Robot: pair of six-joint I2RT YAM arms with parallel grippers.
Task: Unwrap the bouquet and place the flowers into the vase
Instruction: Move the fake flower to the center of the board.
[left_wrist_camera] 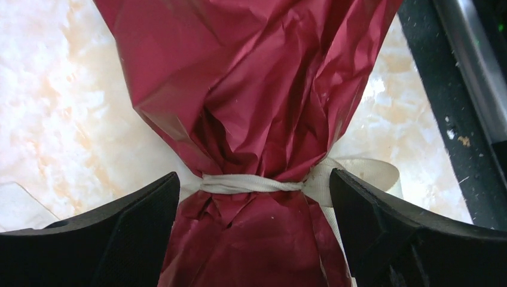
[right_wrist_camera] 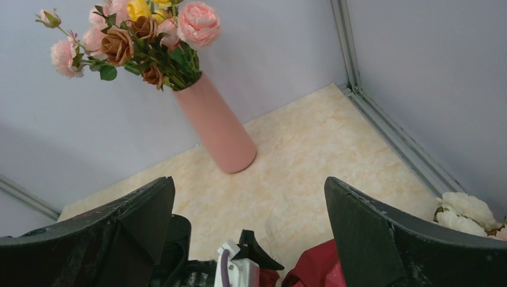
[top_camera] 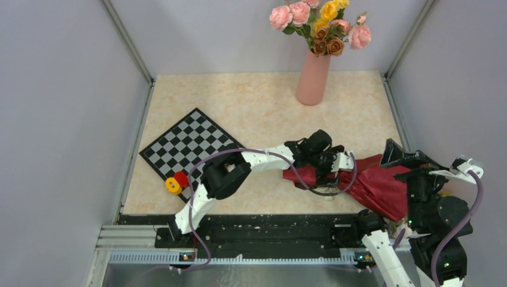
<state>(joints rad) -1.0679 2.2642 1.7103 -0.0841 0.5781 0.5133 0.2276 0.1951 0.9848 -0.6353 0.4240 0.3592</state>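
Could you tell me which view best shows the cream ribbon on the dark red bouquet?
The left wrist view: the flat cream ribbon is cinched round the crinkled dark red paper, inside the open left claw. From above the left arm hides it; the right wrist shows only red paper.

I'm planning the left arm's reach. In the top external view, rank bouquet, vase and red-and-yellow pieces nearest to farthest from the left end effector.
1. Bouquet: directly under the left end effector, near right.
2. Vase: beyond it, by the far wall.
3. Red and yellow pieces: far left, at the near edge of the chessboard.
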